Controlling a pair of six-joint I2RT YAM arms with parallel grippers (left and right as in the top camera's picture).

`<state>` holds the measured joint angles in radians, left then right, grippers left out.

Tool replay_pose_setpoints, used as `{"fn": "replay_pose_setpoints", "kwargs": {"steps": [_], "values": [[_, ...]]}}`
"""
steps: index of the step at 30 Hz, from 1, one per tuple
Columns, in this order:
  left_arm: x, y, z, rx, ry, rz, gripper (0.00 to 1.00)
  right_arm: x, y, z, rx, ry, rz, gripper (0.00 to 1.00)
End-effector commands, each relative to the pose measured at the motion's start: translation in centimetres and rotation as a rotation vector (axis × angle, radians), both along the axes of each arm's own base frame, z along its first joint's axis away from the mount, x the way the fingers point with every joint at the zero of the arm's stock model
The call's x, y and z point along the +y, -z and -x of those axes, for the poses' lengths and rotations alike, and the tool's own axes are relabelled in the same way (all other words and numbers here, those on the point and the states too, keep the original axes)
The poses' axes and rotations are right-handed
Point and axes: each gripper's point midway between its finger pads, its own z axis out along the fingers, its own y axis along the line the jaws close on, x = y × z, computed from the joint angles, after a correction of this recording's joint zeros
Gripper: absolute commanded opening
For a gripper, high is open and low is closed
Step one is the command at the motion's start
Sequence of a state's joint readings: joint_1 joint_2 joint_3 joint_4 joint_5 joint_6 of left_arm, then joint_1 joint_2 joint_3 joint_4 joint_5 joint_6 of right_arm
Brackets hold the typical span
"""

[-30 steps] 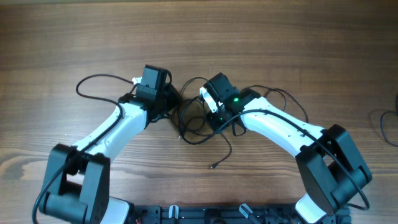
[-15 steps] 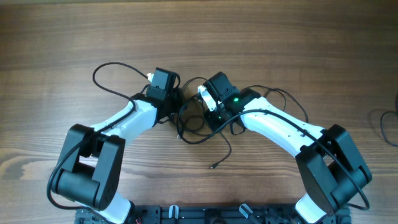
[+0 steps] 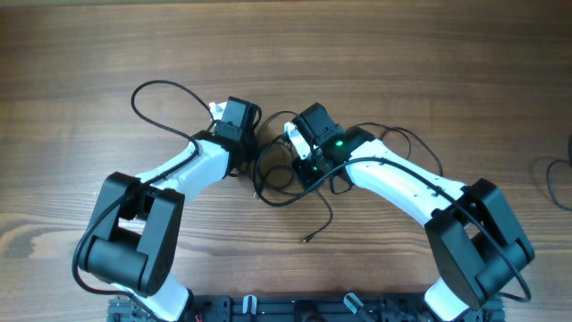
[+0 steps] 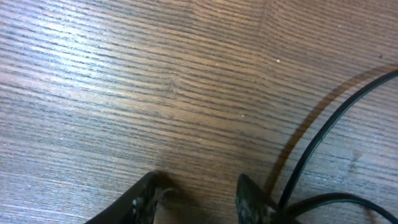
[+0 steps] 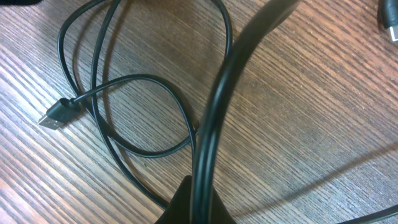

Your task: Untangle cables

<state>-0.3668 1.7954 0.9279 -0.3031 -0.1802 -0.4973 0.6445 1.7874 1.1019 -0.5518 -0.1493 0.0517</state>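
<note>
The cables [image 3: 275, 179] are thin black cords lying in loose loops on the wooden table between my two grippers, with one plug end [image 3: 307, 239] trailing toward the front. My left gripper [image 3: 246, 134] is at the left side of the loops; in the left wrist view its fingers [image 4: 199, 199] are apart with bare wood between them, and a cord [image 4: 311, 155] runs just right of the right finger. My right gripper [image 3: 302, 156] is over the loops; in the right wrist view it [image 5: 199, 202] is shut on one cord [image 5: 217, 106] that rises from the fingertips. Loops [image 5: 143, 118] and a USB plug [image 5: 55, 115] lie beyond.
A black cable loop [image 3: 161, 94] arcs out from the left wrist at the left. Another loop [image 3: 411, 143] hangs by the right arm. A separate black cord [image 3: 556, 179] lies at the table's far right edge.
My left arm has swung right, toward the loops, and the cable loop at its wrist moved right and back with it. The right arm and its held cord have not moved.
</note>
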Motion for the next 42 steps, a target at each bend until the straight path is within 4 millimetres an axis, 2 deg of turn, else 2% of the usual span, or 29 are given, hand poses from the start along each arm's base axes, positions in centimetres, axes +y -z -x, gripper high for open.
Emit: {"fn": "replay_pose_setpoints", "kwargs": {"steps": [1,4,8,10,12,14,22,29,33,34,42], "values": [[0.9,2.8,2.1,0.101,0.019,-0.043,0.50,0.1,0.6,0.1,0.026,0.032,-0.014,0.04],[0.6,2.0,1.3,0.088,0.057,-0.054,0.63,0.2,0.5,0.0,0.023,0.032,-0.016,0.04],[0.0,0.0,-0.2,0.075,0.066,-0.053,0.66,0.1,0.6,0.1,0.042,0.072,-0.021,0.04],[-0.6,-1.2,-1.2,0.058,0.072,-0.036,0.77,0.6,0.3,1.4,0.122,0.106,-0.066,0.04],[-1.5,-1.5,-1.4,0.059,0.121,-0.008,0.80,1.4,-0.5,2.5,0.174,0.074,-0.119,0.04],[-2.0,-1.4,-1.2,0.063,0.145,-0.003,0.80,1.7,-1.4,2.8,0.175,0.065,-0.147,0.04],[-2.3,-0.8,-1.2,0.070,0.153,-0.004,0.77,1.8,-7.0,1.7,0.016,0.045,-0.225,0.04],[-3.9,1.8,0.1,0.128,0.256,-0.049,0.80,1.8,-9.8,1.8,-0.044,0.038,-0.272,0.04],[-3.3,3.3,0.5,0.150,0.249,-0.126,0.45,1.5,-9.8,2.2,-0.032,0.039,-0.263,0.04],[-3.2,3.5,0.6,0.156,0.248,-0.131,0.40,1.4,-9.7,2.3,-0.026,0.040,-0.258,0.04],[-2.6,3.7,1.2,0.188,0.238,-0.143,0.09,0.5,-9.7,2.6,-0.029,0.049,-0.219,0.04]]}}
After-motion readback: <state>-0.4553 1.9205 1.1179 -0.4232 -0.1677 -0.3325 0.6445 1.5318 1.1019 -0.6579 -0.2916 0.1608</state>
